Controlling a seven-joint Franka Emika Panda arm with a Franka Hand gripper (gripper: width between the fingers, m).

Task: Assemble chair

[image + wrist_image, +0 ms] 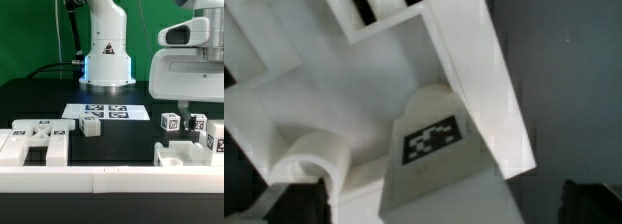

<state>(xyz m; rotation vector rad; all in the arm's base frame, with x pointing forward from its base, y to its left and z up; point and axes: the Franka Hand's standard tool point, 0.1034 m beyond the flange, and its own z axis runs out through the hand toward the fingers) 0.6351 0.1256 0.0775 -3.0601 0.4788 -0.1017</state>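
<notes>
Assembly barely begun: the chair (38, 142) lies in loose pieces across the near table, exterior view's left to right, save one leg standing in the seat, the gripper (434, 200) wide open, empty, over apparently a tagged leg (434, 140).

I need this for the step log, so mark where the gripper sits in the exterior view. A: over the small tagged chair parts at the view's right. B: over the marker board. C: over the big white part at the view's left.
A: the gripper hangs open over the tagged chair parts at the exterior view's right, well away from the marker board.
</notes>
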